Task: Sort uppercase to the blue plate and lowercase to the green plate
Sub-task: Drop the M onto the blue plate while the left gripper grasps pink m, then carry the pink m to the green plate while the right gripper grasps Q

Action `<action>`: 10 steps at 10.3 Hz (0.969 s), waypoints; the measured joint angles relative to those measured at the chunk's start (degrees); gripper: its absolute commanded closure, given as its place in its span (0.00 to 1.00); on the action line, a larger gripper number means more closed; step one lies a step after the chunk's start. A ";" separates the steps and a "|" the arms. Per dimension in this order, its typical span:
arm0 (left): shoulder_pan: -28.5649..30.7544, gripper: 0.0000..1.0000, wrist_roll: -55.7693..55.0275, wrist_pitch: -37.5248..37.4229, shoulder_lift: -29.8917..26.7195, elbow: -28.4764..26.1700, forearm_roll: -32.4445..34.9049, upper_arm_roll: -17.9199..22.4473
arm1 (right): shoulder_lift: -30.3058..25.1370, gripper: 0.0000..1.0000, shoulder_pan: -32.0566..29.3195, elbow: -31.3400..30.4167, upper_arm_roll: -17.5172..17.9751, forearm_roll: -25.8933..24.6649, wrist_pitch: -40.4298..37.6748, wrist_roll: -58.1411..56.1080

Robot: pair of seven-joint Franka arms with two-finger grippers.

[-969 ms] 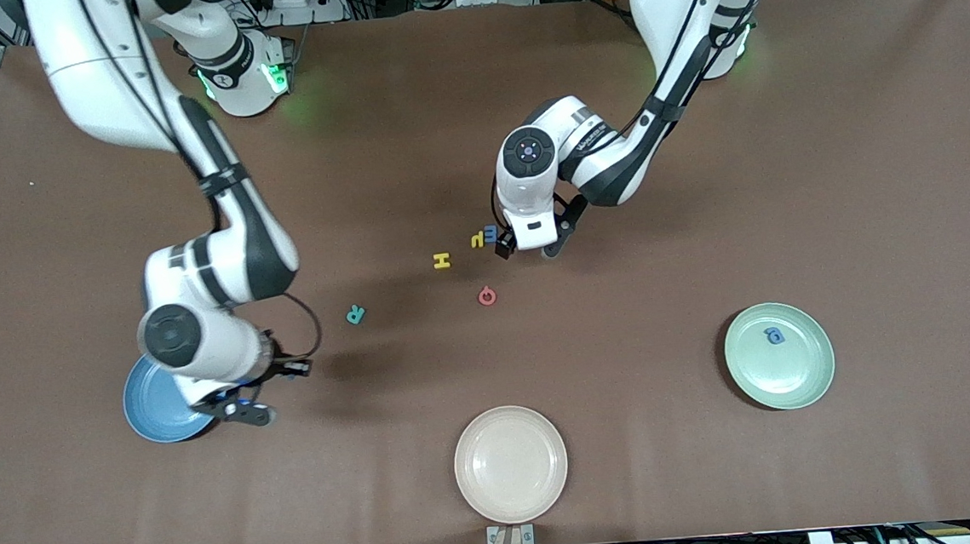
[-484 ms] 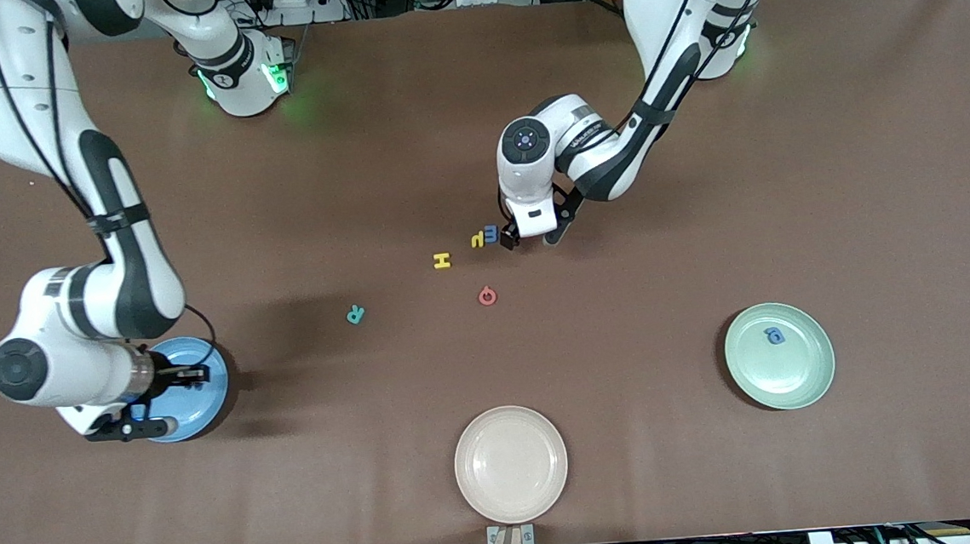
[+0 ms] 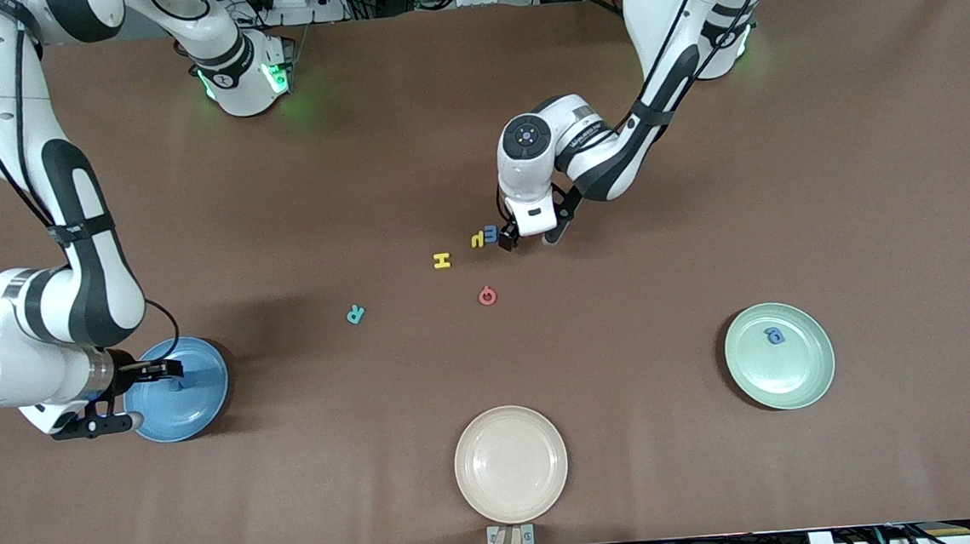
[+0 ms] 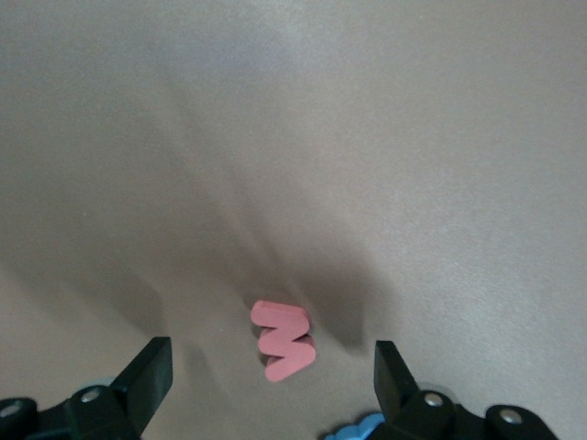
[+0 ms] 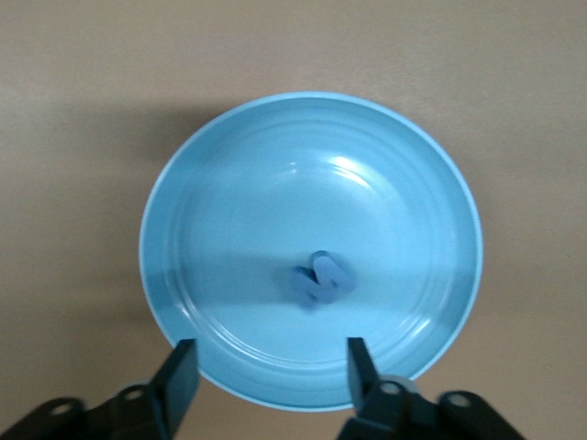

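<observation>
On the plain brown table (image 3: 869,151) sit a light-blue plate (image 3: 195,403), pale-green plate (image 3: 804,378), cream plate (image 3: 510,464), and pink-red m (image 4: 284,341).

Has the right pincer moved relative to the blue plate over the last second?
Yes. The right pincer has swung from the blue plate's edge facing the table's middle to its rim toward the right arm's end of the table.

M (image 5: 318,280) in the blue plate (image 5: 229,156); one lowercase letter (image 3: 774,335) in the green plate (image 3: 808,382).
</observation>
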 measured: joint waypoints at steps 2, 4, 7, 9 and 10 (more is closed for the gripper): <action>0.11 0.20 -0.10 0.20 0.44 -0.01 0.17 0.01 | 0.00 0.00 0.36 0.00 0.33 0.07 -0.07 0.35; 0.32 0.32 -0.31 0.35 0.51 0.00 1.37 0.02 | 0.00 0.00 1.90 0.00 0.58 0.18 -0.07 4.53; 0.39 0.70 -0.48 0.84 0.81 0.22 1.91 0.02 | 0.00 0.00 6.87 -0.19 0.71 0.19 -0.06 13.19; 0.45 1.00 -0.50 1.11 0.87 0.56 1.99 0.02 | 0.00 0.00 9.84 -0.23 0.90 0.38 -0.06 19.18; 0.48 1.00 -0.50 1.11 0.91 0.76 2.02 0.01 | -0.01 0.00 11.49 -0.25 1.04 0.90 -0.06 22.23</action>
